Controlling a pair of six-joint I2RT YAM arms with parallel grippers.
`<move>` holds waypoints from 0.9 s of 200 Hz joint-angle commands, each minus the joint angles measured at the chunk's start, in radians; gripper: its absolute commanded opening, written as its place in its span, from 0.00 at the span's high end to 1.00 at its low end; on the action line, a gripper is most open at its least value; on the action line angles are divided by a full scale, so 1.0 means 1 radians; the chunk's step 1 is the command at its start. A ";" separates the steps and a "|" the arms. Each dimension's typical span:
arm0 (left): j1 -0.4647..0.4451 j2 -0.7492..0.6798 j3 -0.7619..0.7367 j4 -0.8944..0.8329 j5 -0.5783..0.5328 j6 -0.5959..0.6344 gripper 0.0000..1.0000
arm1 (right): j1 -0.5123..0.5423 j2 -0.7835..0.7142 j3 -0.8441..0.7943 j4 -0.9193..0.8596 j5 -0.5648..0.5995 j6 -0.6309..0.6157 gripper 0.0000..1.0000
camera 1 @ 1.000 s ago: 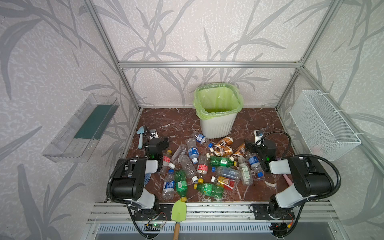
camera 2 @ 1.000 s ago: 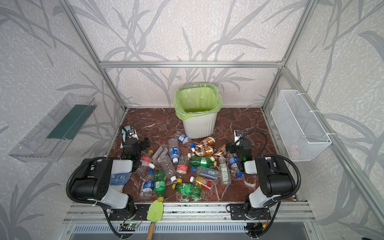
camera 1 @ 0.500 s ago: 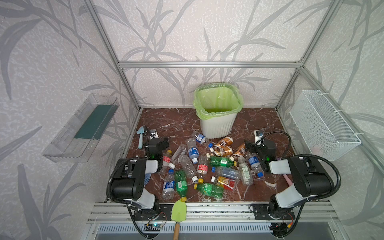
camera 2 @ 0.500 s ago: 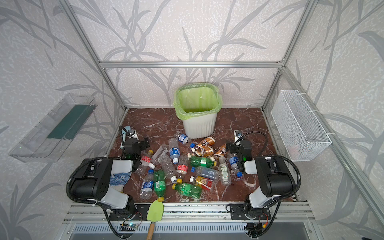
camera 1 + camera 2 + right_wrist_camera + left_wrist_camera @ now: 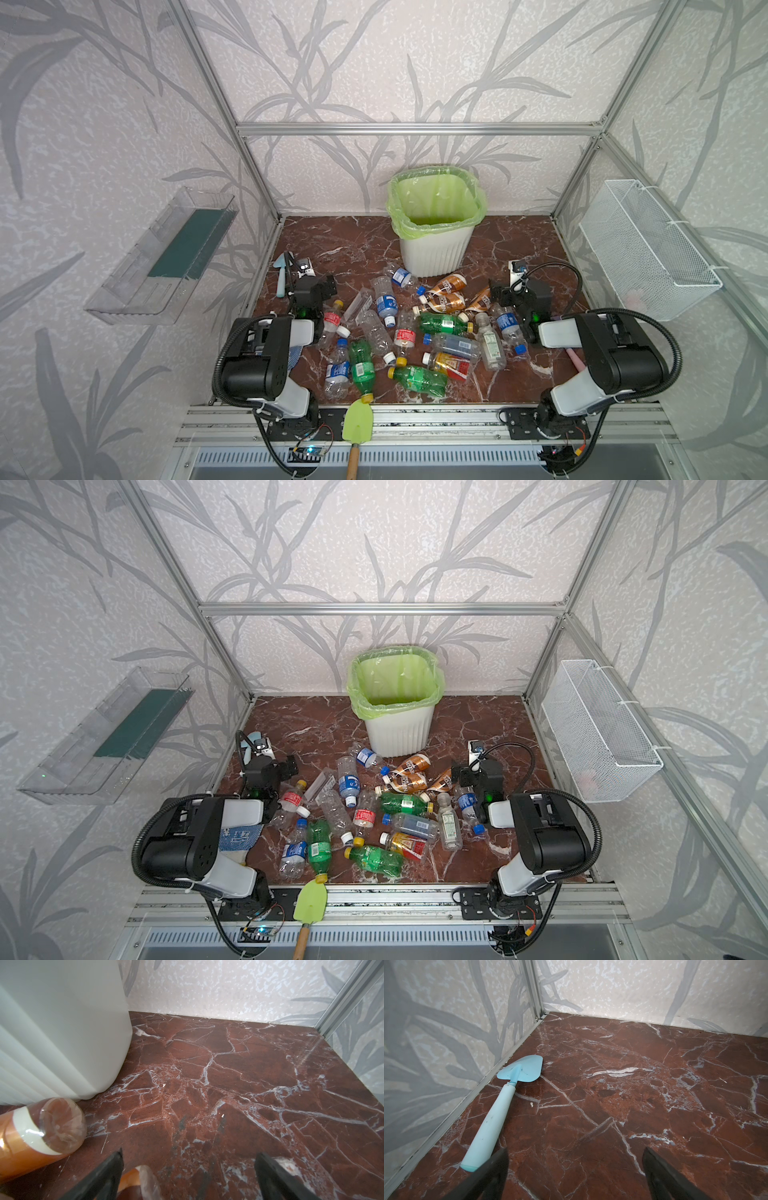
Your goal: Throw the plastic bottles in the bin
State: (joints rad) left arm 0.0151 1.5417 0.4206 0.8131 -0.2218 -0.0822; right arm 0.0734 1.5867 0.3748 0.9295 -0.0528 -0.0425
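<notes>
Several plastic bottles lie in a loose heap on the red marble floor, among them a green one [image 5: 442, 324] [image 5: 403, 803], clear blue-labelled ones [image 5: 384, 301] and brown-wrapped ones [image 5: 446, 284]. The bin [image 5: 436, 253] [image 5: 399, 733], white and ribbed with a light green liner, stands behind the heap. My left gripper [image 5: 311, 283] [image 5: 270, 766] [image 5: 575, 1150] hovers low at the heap's left edge, open over bare floor. My right gripper [image 5: 517, 289] [image 5: 478, 771] [image 5: 189, 1152] sits low at the heap's right edge, open, with a brown bottle's base [image 5: 143, 1180] beside one finger. Another brown bottle [image 5: 41, 1132] lies against the bin wall [image 5: 62, 1032].
A light blue toy spade [image 5: 500, 1109] [image 5: 282, 274] lies along the left wall. At the front rail a green spade [image 5: 357, 419] touches a green bottle. A clear tray [image 5: 162, 257] hangs on the left wall and a white wire basket [image 5: 640, 245] on the right wall.
</notes>
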 commanded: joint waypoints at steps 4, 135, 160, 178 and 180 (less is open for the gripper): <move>0.003 -0.025 -0.012 -0.015 0.010 -0.003 0.01 | 0.005 -0.021 0.013 -0.006 0.001 -0.009 0.01; 0.003 -0.051 -0.016 -0.018 0.007 -0.004 0.04 | 0.005 -0.020 0.015 -0.009 -0.001 -0.007 0.01; 0.002 -0.211 0.110 -0.420 -0.055 -0.057 0.06 | -0.008 -0.045 -0.018 0.051 -0.022 -0.002 0.01; 0.003 -0.289 0.263 -0.746 -0.162 -0.160 0.11 | 0.033 -0.213 -0.027 -0.097 0.086 -0.020 0.01; 0.003 -0.294 0.277 -0.768 -0.170 -0.171 0.12 | 0.039 -0.235 -0.018 -0.140 0.107 -0.015 0.01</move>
State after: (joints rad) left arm 0.0151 1.3521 0.5201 0.4557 -0.2630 -0.1345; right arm 0.0772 1.5360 0.3531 0.9184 -0.0467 -0.0490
